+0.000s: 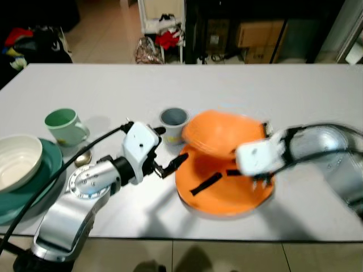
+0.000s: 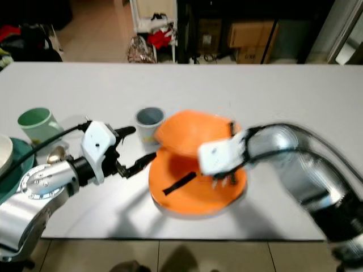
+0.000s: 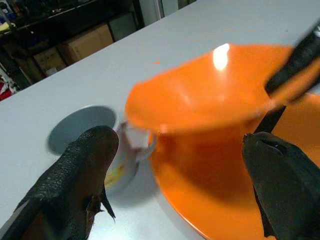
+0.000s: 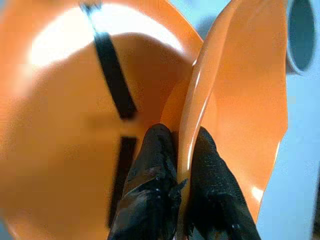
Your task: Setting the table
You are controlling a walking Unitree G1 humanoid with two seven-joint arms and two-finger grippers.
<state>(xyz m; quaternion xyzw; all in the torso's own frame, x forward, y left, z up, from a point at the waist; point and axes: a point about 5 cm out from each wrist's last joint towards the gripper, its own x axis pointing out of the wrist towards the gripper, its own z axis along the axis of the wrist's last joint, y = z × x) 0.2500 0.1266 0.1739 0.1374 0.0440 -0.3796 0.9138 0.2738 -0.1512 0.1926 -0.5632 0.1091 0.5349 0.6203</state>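
At frame centre, the right gripper point(image 4: 182, 165) pinches the rim of the orange bowl point(image 1: 224, 133), tilted above the lower orange plate point(image 1: 227, 195); the left gripper point(image 1: 170, 153) waits wide beside it. Best lift level and clear the grey cup point(image 1: 173, 120).

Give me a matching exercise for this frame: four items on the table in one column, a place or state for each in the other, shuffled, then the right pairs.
Things
1. orange bowl
2. orange plate
3. green mug
4. white bowl

Places or states
A. sits on the teal plate
B. flat on the table, under the lifted bowl
C. pinched at its rim by the right gripper
D. stands by itself, beyond the teal plate

Pairs: 1-C, 2-B, 3-D, 4-A
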